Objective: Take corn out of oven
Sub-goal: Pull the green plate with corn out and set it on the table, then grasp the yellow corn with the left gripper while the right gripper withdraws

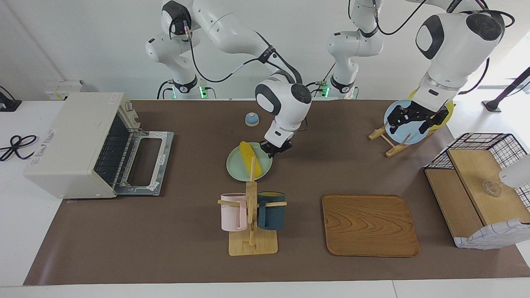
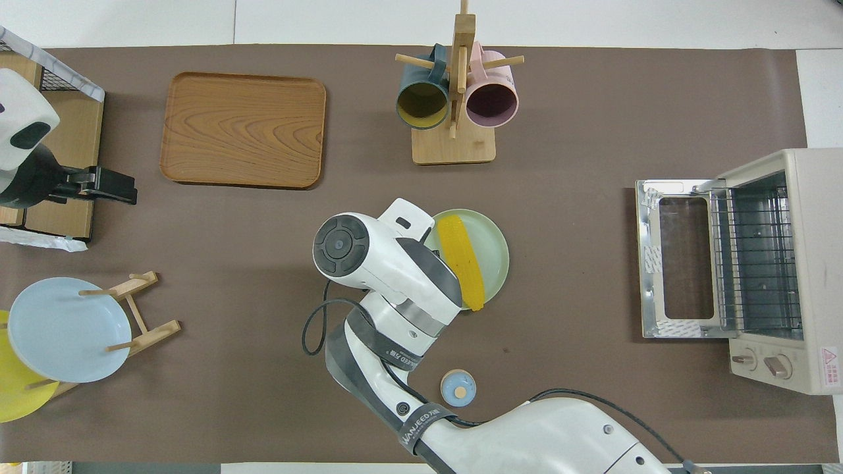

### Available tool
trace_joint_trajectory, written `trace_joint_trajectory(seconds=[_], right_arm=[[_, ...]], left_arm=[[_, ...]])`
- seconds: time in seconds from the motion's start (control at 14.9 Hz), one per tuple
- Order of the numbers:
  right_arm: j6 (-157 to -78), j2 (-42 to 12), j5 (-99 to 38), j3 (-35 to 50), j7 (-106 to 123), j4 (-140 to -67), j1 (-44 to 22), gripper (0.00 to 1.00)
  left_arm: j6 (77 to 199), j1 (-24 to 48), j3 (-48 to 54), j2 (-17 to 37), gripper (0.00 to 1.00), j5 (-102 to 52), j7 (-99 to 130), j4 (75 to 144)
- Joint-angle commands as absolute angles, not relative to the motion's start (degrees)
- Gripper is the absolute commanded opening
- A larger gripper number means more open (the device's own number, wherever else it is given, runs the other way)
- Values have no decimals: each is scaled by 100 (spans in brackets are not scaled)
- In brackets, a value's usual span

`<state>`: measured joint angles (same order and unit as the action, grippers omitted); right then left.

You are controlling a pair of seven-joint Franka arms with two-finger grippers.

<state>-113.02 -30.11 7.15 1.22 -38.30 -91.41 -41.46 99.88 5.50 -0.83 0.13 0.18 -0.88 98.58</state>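
Observation:
The yellow corn (image 1: 250, 159) lies on a pale green plate (image 1: 236, 169) in the middle of the table; it also shows in the overhead view (image 2: 461, 260) on that plate (image 2: 495, 245). My right gripper (image 1: 271, 152) is low over the plate's rim, right beside the corn; its own wrist hides it from above. The cream-white oven (image 1: 70, 140) stands at the right arm's end with its door (image 1: 145, 162) folded down flat; its wire rack (image 2: 754, 257) is bare. My left gripper (image 1: 410, 121) is open and hangs high near the wire basket.
A wooden mug tree (image 1: 251, 231) with a pink and a dark blue mug stands farther from the robots than the green plate. A wooden tray (image 1: 368, 225) lies beside it. A wire basket (image 1: 480, 182), a rack with a blue plate (image 1: 403, 132) and a small blue knob (image 1: 251, 119) also stand here.

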Motion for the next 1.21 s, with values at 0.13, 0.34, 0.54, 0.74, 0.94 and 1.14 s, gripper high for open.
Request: trace_joint_trajectory(seconds=[0.13,0.34,0.54,0.74,0.94,1.14], right_arm=[[-11575,-2777,343,167,-4236,-9422,-4025,36],[-11549,-2664,422,149,-4166,-9177,-3956,83],[-10998,-1928,413,158,-3590,-9211,-3526,90],[-9979,-1241,343,167,-2474,-9325,-2762,87],[-10008,-820,343,158,-1715,-10277,-2121,55],[-11071,-222,334,158,-1547,-11930,-1732,22]], left_arm=[[10160,475,-53,-97,100,-62,-132,9984],[10178,475,-44,-123,100,-62,-132,10002],[10239,483,-44,-123,100,-62,-123,10037],[10257,623,-9,-88,100,-158,-106,10099],[10440,1149,-9,17,100,-272,393,10212],[10818,1747,-9,280,100,-500,1132,10283]])
